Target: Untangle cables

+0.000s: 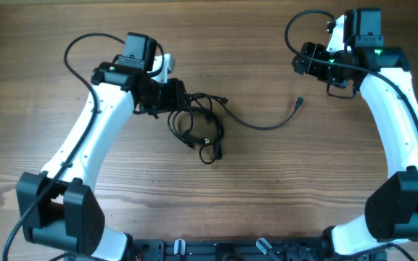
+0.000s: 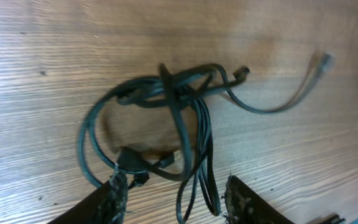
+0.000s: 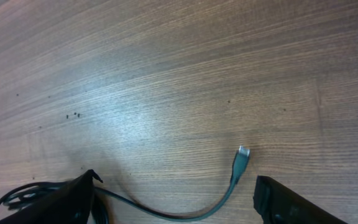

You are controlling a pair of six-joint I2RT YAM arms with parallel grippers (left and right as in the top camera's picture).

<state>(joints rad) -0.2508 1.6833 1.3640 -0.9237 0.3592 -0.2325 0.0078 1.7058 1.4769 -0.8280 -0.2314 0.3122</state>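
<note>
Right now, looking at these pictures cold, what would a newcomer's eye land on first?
The dark knot of cables stands out against the pale wooden table, left of centre, with the left gripper well above its edge, jaws apart. One strand sweeps right to a free plug end, which lies on the wood just ahead of the open right gripper, touched by neither finger.

Tangled cables (image 1: 198, 125) on table (image 1: 267, 188), plug end (image 1: 299, 101) rightward.
</note>
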